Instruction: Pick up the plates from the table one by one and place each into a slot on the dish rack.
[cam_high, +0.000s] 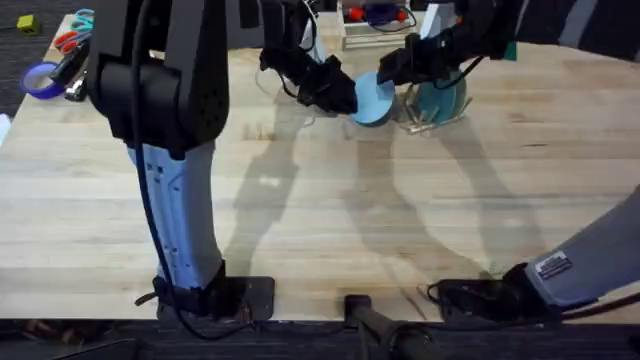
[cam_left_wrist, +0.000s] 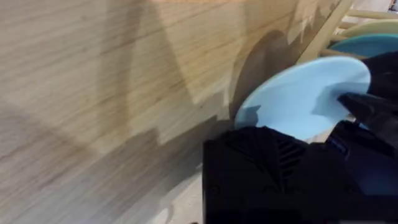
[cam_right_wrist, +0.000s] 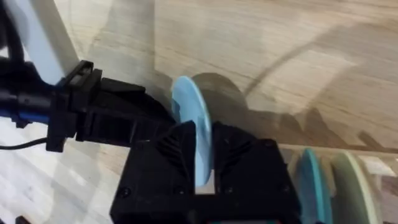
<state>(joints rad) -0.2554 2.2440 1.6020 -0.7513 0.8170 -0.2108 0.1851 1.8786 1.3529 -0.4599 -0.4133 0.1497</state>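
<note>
Pale blue plate (cam_right_wrist: 186, 99) up on edge above the bench (cam_high: 300, 220), just beside the near end of the wooden rack (cam_high: 432, 118), at the far middle of the bench. Its upper rim being closed on by the right end effector (cam_right_wrist: 204, 134), one black finger (cam_right_wrist: 180, 146) at each face, not yet pinching. Met at the opposite rim by the left end effector (cam_high: 338, 92); that one is shut.

Wide bare wood on the near side and out to both flanks, so ample room there. Tighter on the far side: rack close to the back edge, with a box of oddments just behind it. Roll of purple tape (cam_high: 40, 80) and scissors (cam_high: 68, 40) at the far left corner, well apart from the plate.

From the right wrist: plate seen edge-on as a thin strip, with the teal plate (cam_right_wrist: 309, 180) and a cream plate (cam_right_wrist: 349, 186) standing side by side in the rack next to it. From the left wrist: broad face of the pale blue plate instead, a slanted rack peg (cam_left_wrist: 323, 31) beyond it. From overhead: both arms converging from their bases, long shadows across the open planks.
</note>
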